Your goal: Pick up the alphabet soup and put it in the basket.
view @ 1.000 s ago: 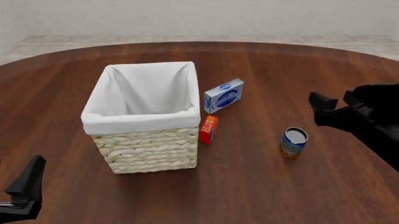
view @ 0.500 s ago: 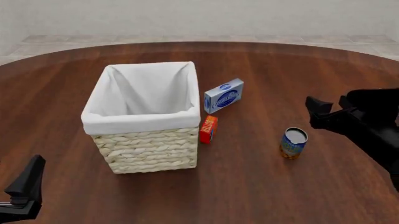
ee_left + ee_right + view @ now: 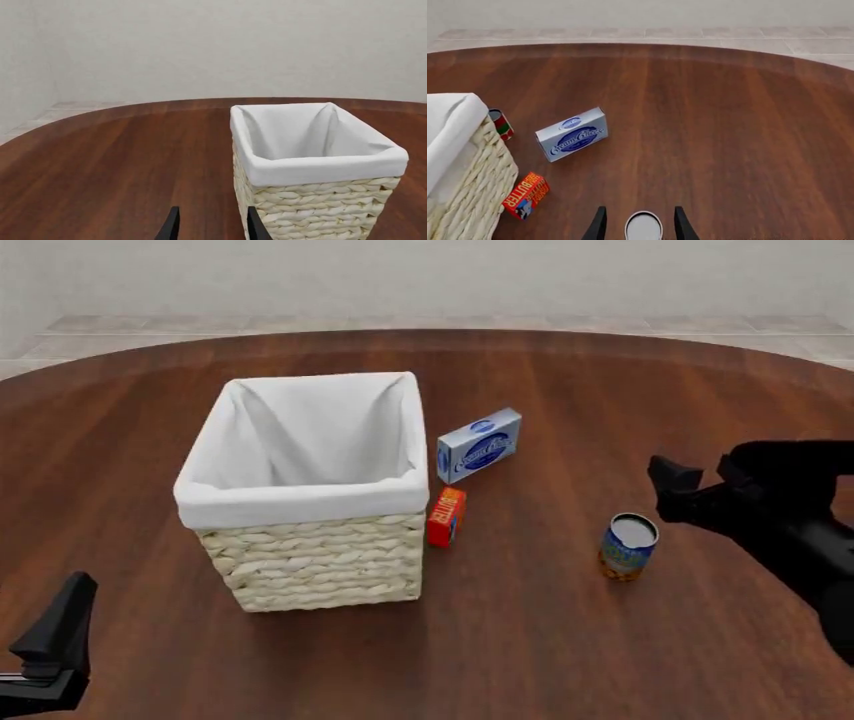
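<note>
The alphabet soup stands upright on the bench, toward its right side and well apart from the basket. In the right wrist view its silver-grey top sits between the 2 black fingers, which stand apart to either side of it without touching; the right gripper has its jaws spread wide. In the front view the right gripper hangs above the bench just beyond the can, toward the right edge. The left gripper shows 2 finger tips parted with bare wood between them, jaws wide and holding nothing; in the front view it sits at the near left corner of the bench. There is 1 can of soup, 1 basket with white cloth lining, 1 blue-and-white box just right of the basket, 1 small red-orange box leaning against the basket's right wall, and 1 small red-and-green can visible only in the right wrist view, tucked beside the basket.
</note>
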`<act>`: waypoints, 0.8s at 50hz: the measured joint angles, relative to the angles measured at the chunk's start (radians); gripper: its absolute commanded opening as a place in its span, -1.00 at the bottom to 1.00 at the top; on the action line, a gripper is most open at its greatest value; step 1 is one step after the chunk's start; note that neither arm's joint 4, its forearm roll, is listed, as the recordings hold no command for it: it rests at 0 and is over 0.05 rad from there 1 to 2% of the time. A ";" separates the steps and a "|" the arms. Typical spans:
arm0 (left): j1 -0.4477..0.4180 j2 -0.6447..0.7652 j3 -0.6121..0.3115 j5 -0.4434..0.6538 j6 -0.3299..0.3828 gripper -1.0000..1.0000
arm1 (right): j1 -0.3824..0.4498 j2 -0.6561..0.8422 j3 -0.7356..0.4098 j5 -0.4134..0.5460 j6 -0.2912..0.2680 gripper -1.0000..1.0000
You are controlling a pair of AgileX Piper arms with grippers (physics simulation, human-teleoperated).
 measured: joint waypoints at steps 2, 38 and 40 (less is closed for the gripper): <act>0.000 0.000 0.000 0.000 0.000 1.00 | -0.001 0.002 0.001 -0.003 0.001 1.00; 0.000 0.000 0.000 0.000 0.000 1.00 | -0.009 0.069 0.034 -0.076 0.017 1.00; 0.000 0.000 0.000 0.000 0.000 1.00 | -0.009 0.073 0.035 -0.080 0.017 1.00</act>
